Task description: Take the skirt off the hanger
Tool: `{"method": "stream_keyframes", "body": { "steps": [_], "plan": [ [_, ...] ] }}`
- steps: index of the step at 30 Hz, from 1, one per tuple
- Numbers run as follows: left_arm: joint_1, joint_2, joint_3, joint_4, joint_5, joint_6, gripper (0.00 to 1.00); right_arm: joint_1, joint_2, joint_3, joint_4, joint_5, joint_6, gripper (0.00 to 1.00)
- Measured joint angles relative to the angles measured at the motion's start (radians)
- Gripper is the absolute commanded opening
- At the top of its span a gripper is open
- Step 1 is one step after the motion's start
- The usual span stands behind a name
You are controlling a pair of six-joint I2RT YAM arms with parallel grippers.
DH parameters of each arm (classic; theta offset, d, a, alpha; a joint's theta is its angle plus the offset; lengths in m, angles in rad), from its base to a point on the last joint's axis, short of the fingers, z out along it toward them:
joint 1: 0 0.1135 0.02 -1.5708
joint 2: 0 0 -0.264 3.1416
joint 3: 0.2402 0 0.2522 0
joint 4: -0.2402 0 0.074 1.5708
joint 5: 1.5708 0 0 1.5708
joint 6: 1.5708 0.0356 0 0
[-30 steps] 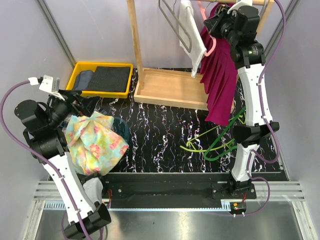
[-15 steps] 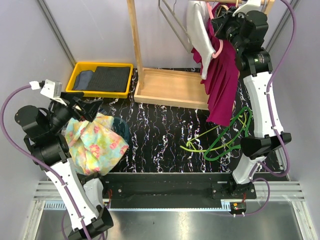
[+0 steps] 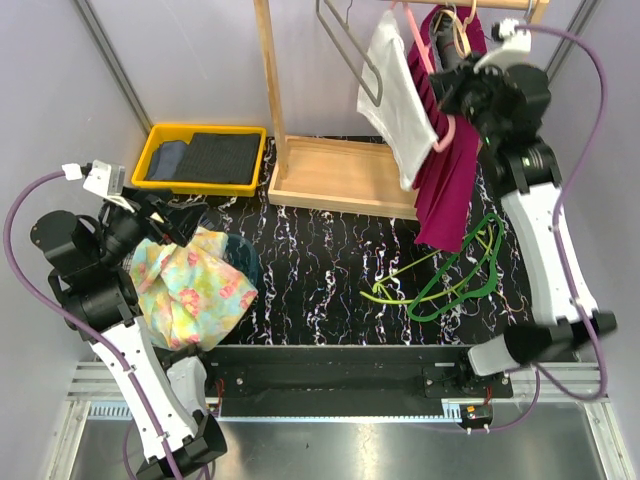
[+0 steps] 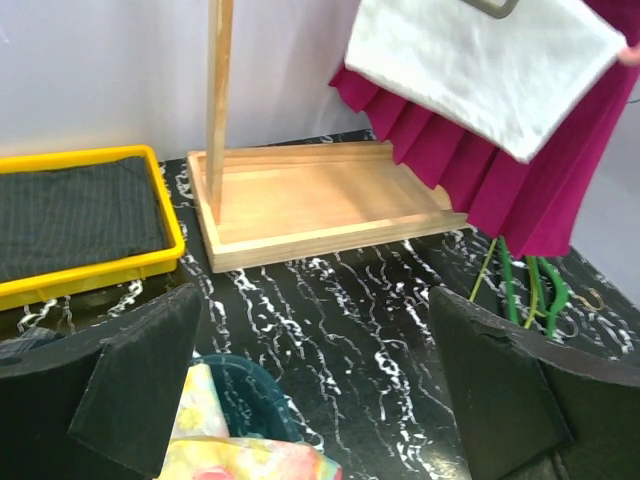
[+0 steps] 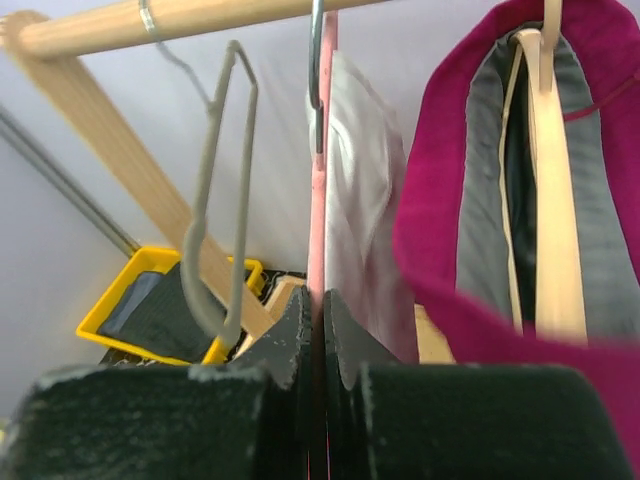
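Right claw (image 5: pixel 320 305): high at the wooden rail (image 5: pixel 200 16), pinched together on the pink hanger (image 5: pixel 318 215) that carries a white garment (image 3: pixel 393 95).
Left claw (image 4: pixel 315 300): fingers spread apart, holding nothing, above the floral cloth (image 3: pixel 190 285) at near left.
Skirt (image 3: pixel 445 190): magenta, pleated, draped on a wooden hanger (image 5: pixel 552 200) at the rail's right end, just beside the white garment.
Surface (image 3: pixel 330 270): green hangers (image 3: pixel 450 280) lie below the skirt's hem.

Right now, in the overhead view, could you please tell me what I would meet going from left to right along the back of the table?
yellow tray → wooden base → white cloth → magenta skirt
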Motion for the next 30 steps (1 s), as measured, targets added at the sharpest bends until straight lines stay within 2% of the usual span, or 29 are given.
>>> {"method": "stream_keyframes", "body": {
  "steps": [6,12,18,22,25,30],
  "plan": [
    [-0.019,0.001,0.017,0.040,0.034,-0.112,0.99,0.026,-0.351,-0.341,-0.015,-0.056,0.006,0.00],
    [-0.192,-0.006,0.016,0.131,0.017,-0.286,0.99,0.048,-0.652,-0.529,-0.128,-0.160,0.032,0.00],
    [-0.435,-0.025,-0.058,0.179,-0.063,-0.340,0.99,0.048,-0.819,-0.523,-0.306,-0.315,0.082,0.00],
    [-0.579,0.021,-0.116,0.243,-0.100,-0.386,0.99,0.049,-0.855,-0.452,-0.367,-0.412,0.140,0.00],
    [-0.602,0.071,-0.169,0.300,-0.100,-0.438,0.99,0.049,-0.861,-0.418,-0.363,-0.476,0.203,0.00],
    [-0.636,0.131,-0.178,0.318,-0.097,-0.465,0.99,0.050,-0.860,-0.435,-0.306,-0.548,0.305,0.00]
  ]
}}
